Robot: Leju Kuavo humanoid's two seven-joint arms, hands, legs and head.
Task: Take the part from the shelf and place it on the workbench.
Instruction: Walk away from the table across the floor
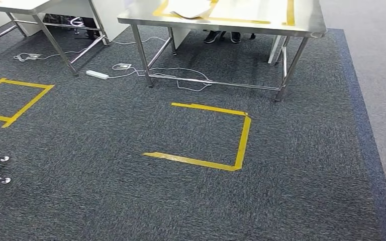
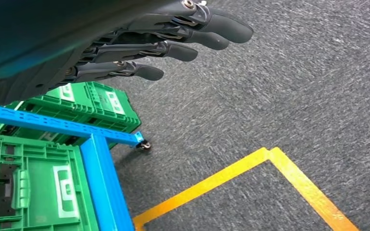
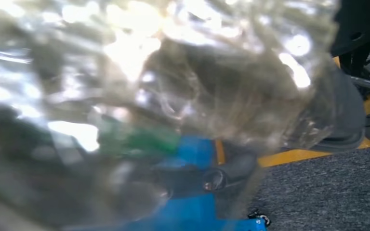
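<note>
Our right hand [image 3: 318,115] grips the part [image 3: 139,96], a crinkled clear-wrapped bundle pressed against its camera. Our left hand [image 2: 173,43] hangs released, fingers apart, over the carpet near green crates [image 2: 33,192]. Farther ahead, beyond a yellow tape square [image 1: 216,135], stands the steel workbench [image 1: 311,22].

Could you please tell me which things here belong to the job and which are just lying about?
Job:
- bagged part, held by right hand
- workbench
- left hand, hanging empty

Lying about:
- yellow floor tape
- power strip
- green crates
</note>
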